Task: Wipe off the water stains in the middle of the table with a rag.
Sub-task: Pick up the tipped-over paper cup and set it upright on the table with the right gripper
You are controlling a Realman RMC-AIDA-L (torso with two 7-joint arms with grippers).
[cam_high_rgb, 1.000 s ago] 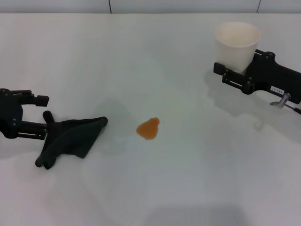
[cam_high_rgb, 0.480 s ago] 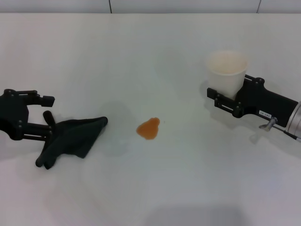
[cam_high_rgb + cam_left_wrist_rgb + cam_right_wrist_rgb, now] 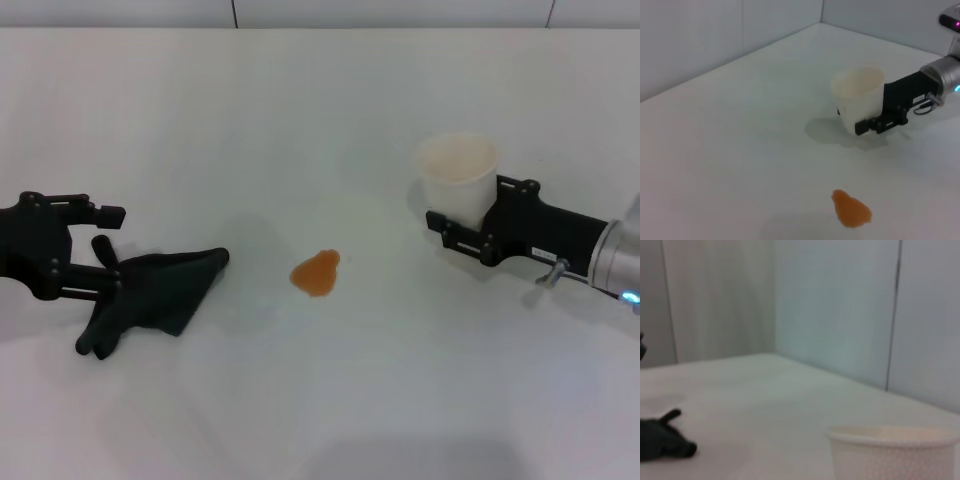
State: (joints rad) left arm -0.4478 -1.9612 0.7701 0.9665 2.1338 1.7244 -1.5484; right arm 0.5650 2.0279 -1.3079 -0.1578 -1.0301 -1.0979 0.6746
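Note:
The water stain [image 3: 316, 272], a small orange blot, lies mid-table on the white table [image 3: 300, 120]; it also shows in the left wrist view [image 3: 852, 209]. The dark rag [image 3: 152, 295] lies left of it, and shows far off in the right wrist view [image 3: 662, 442]. My left gripper [image 3: 108, 248] is open at the rag's left end, its lower finger well above the cloth. My right gripper [image 3: 470, 207] is shut on an upright white paper cup [image 3: 458, 178], right of the stain. The cup also shows in the left wrist view [image 3: 859, 100] and the right wrist view [image 3: 892, 450].
A grey wall with panel seams [image 3: 235, 12] runs along the table's far edge. Bare tabletop lies between the rag and the stain, and between the stain and the cup.
My right gripper has carried the cup left and nearer, toward the middle of the table. My left gripper has shifted slightly right toward the rag. Rag and stain have not moved.

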